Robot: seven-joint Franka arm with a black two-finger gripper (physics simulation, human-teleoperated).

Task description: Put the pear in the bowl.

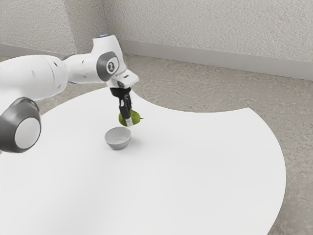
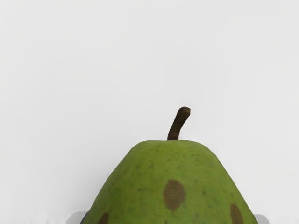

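Note:
My gripper (image 1: 129,122) points down over the table in the exterior view, its fingers against two sides of the green pear (image 1: 122,118). The pear lies sideways in the grip, its stem toward the exterior view's right. A small grey bowl (image 1: 118,142) stands upright on the table, just nearer that camera than the pear. In the wrist view the pear (image 2: 159,172) with its brown stem is large at the lower edge, and pale fingertips of the gripper (image 2: 169,218) show on both its sides. How high the pear is above the table is hard to tell.
The white table (image 1: 195,166) has a curved edge, with its far rim behind the gripper. Grey floor and a textured wall lie beyond it. The arm reaches in from the exterior view's left, above the table.

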